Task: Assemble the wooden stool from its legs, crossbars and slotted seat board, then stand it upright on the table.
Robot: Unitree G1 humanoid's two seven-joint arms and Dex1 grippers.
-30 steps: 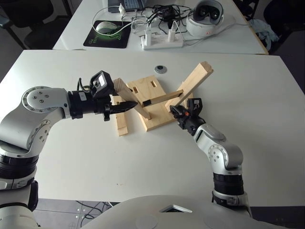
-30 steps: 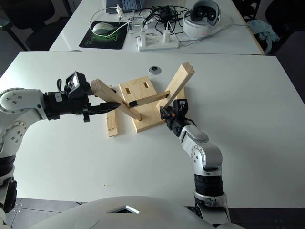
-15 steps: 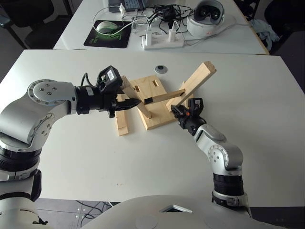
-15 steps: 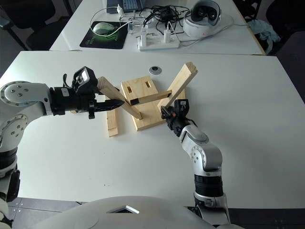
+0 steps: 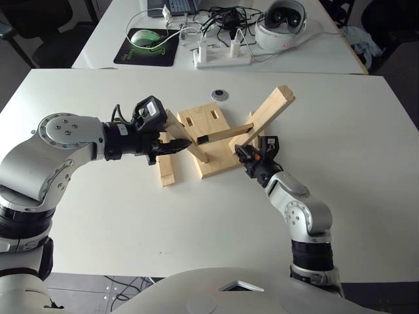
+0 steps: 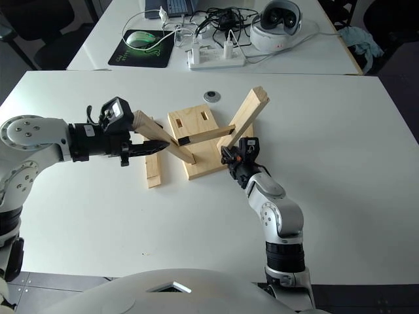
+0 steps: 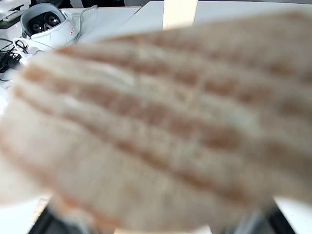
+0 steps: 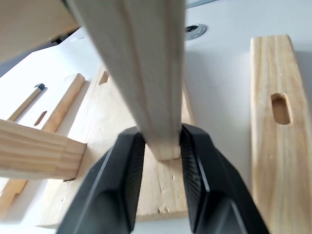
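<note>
Left eye view: white table [image 5: 366,144], stool parts mid-table, toward far side.

Seat board [image 5: 217,160]: flat on table, slots up.

Right leg [image 5: 272,111]: tilted, top toward far right, lower end over board's right part. Pinched at that end by right claw [image 8: 161,134], fingers [image 8: 119,180] tight on both faces.

Left leg [image 5: 198,150]: slanted over board's left part, upper end at left claw [image 5: 178,142]. Wood hard up against left wrist camera; cannot tell whether that claw grips or only touches.

Crossbar [image 5: 226,133]: between the two legs, off the board. Joint seating not visible.

Spare slotted leg [image 5: 166,171]: flat, just left of board. Second slotted piece [image 8: 278,146] flat beside board.

Grommet [image 5: 221,95]: just beyond board.

Handling, as judged: light, stiff softwood with smooth faces, so likely to pivot in a two-finger pinch. Better held across flat faces near the joint, not at the tip. Frame probably floppy until the crossbar is seated, so keep both legs supported.

Room: bare table right and near, good for standing it up. Far edge close behind grommet, cluttered second table [image 5: 98,46] past it; keep right leg's top clear. Left arm across left side.
</note>
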